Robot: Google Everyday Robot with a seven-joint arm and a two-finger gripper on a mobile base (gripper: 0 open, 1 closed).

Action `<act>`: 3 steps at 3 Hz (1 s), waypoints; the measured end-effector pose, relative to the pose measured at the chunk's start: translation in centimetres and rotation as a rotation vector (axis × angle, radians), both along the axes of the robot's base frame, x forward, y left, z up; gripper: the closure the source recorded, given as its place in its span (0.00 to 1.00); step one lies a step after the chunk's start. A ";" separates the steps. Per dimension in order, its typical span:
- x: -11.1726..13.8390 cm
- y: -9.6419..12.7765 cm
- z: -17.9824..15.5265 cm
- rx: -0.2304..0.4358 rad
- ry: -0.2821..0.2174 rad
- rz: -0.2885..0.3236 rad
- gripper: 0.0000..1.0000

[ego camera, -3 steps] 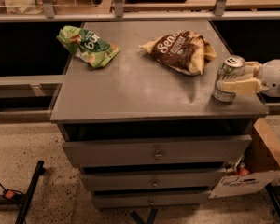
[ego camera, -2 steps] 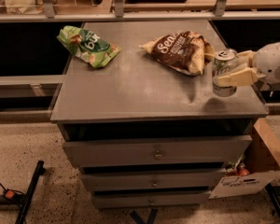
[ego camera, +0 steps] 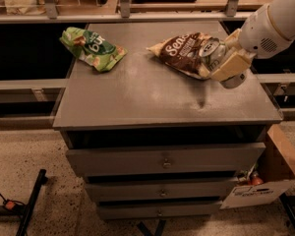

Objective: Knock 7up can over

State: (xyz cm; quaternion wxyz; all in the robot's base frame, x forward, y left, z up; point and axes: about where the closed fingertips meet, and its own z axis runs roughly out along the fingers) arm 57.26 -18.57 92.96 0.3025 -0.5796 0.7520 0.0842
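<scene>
The 7up can (ego camera: 212, 51) is tilted steeply to the left at the right side of the grey cabinet top (ego camera: 137, 90). Its silver top is in the air in front of the brown-and-cream snack bag (ego camera: 179, 50), and its base is off the surface. My gripper (ego camera: 226, 65) is right at the can, coming in from the right on a white arm (ego camera: 273, 26). A cream part of the gripper covers the can's lower body.
A green snack bag (ego camera: 92, 48) lies at the back left of the cabinet top. Drawers (ego camera: 164, 161) are below the top. A cardboard box (ego camera: 280, 166) stands on the floor at the right. A rail (ego camera: 137, 17) runs behind the cabinet.
The gripper has moved back and to the left with the can. The can, upright near the right front edge a second ago, is now held tilted in the air by the gripper.
</scene>
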 end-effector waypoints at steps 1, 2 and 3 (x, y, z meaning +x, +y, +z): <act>-1.1 0.5 -0.9 -0.224 -0.021 0.046 1.00; -2.0 -1.2 -3.1 -0.436 -0.017 0.085 1.00; -1.9 -4.1 -5.3 -0.641 0.018 0.109 0.84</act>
